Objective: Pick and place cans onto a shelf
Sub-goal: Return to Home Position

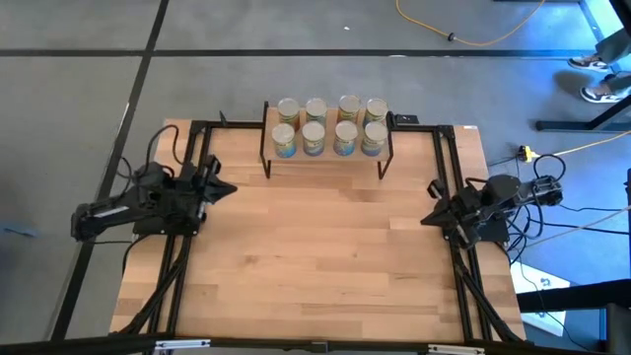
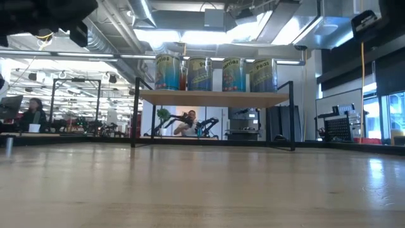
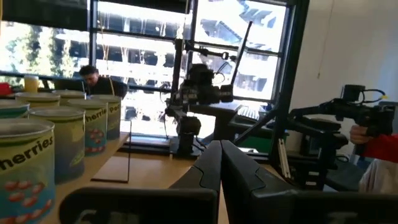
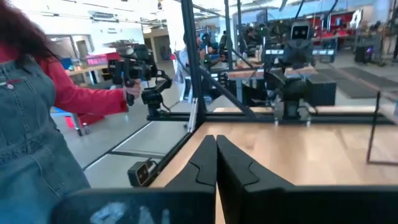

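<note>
Several cans (image 1: 330, 125) with pale tops stand in two rows on the shelf (image 1: 325, 158), a light-wood board on thin black legs at the table's far edge; the low view shows the cans (image 2: 215, 74) upright on the shelf (image 2: 215, 97). My left gripper (image 1: 229, 189) is shut and holds nothing, pulled back at the table's left edge; the cans (image 3: 43, 143) are beside it in its wrist view. My right gripper (image 1: 426, 219) is shut and holds nothing, at the table's right edge.
Black rails (image 1: 449, 187) run along the table's left and right sides under the arms. The wooden tabletop (image 1: 315, 256) spreads between the two arms. A person in a red sleeve (image 4: 74, 93) holding the handle of a black robot arm stands beside the table.
</note>
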Motion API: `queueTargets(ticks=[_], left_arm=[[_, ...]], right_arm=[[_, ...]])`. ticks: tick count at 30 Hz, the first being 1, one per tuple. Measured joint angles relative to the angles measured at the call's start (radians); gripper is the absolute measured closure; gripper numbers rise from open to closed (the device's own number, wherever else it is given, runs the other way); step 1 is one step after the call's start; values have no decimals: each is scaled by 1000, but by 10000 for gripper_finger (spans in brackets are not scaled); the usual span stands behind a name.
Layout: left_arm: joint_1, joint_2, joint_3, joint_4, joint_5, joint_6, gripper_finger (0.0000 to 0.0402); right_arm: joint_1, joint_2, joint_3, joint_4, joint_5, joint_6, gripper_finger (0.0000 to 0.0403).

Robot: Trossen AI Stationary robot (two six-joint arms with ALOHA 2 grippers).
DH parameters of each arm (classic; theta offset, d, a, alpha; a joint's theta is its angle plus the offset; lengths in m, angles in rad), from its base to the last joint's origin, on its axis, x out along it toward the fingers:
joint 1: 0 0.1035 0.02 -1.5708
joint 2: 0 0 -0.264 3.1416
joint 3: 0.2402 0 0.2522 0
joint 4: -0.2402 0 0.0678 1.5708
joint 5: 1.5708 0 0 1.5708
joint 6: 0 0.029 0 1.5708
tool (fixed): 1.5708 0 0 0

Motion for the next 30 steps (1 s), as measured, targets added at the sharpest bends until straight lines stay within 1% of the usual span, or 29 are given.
queueTargets(ticks=[3,5,9,15,19,20,23,30], left_arm=[[0,0,-42,64,0,-11,401],[0,0,-69,80,0,-19,401],[0,0,-106,115,-3,-26,401],[0,0,-139,115,-5,-17,401],[0,0,-182,115,-35,8,401],[0,0,-187,92,-43,8,401],[0,3,-187,53,-48,28,402],[0,3,-187,52,-37,92,401]], right_arm=[[0,-8,-29,14,-4,36,402],[0,-7,-48,38,-24,43,402],[0,-8,-80,68,-26,39,402],[0,-8,-127,124,-28,39,402],[0,-8,-161,152,-26,38,402],[0,-8,-170,155,-26,38,401],[0,-8,-207,172,-20,39,401],[0,5,-288,260,-17,14,401]])
